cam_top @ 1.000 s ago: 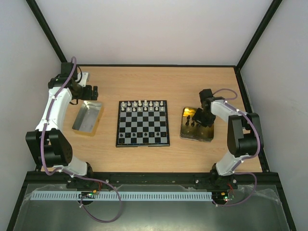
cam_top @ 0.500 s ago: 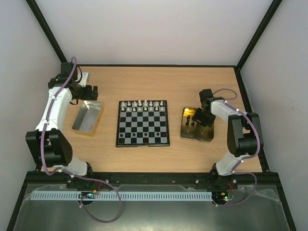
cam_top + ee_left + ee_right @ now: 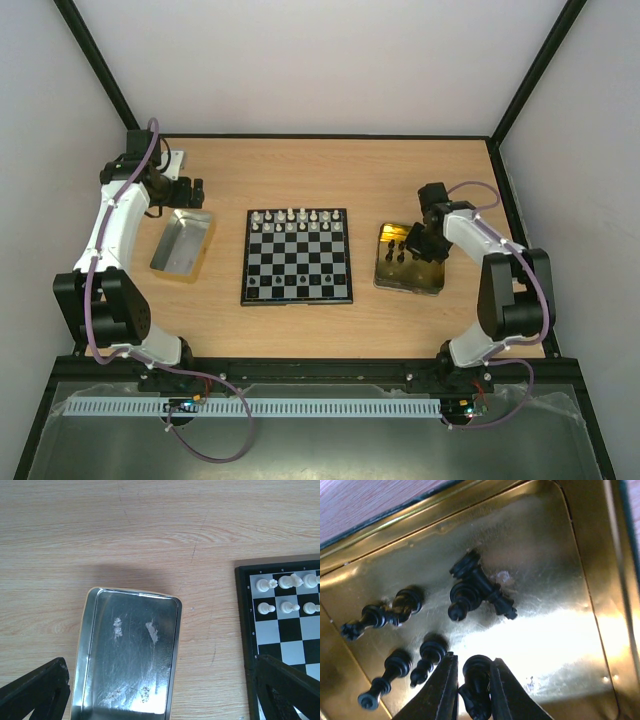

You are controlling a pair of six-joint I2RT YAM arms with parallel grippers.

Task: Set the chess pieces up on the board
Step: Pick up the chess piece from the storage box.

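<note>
The board [image 3: 297, 257] lies mid-table with white pieces [image 3: 297, 220] on its two far rows and a few black pieces [image 3: 256, 284] on its second-nearest row. Its far left corner and white pieces [image 3: 285, 582] show in the left wrist view. My right gripper [image 3: 410, 243] is down in the gold tray [image 3: 410, 288]. In the right wrist view it [image 3: 473, 659] is shut on a black piece [image 3: 477, 675]. Several more black pieces [image 3: 470, 592] lie loose on the gold tray's floor [image 3: 545, 595]. My left gripper [image 3: 190, 190] hangs open and empty over the silver tray [image 3: 127, 655].
The silver tray [image 3: 183, 243] sits left of the board and holds no pieces. A black piece [image 3: 427, 657] lies just left of my right fingers. Bare wood lies between the trays and the board. Black frame posts stand at the table's far corners.
My right arm's elbow has swung out to the right while its gripper stays in the gold tray. The left arm has not moved.
</note>
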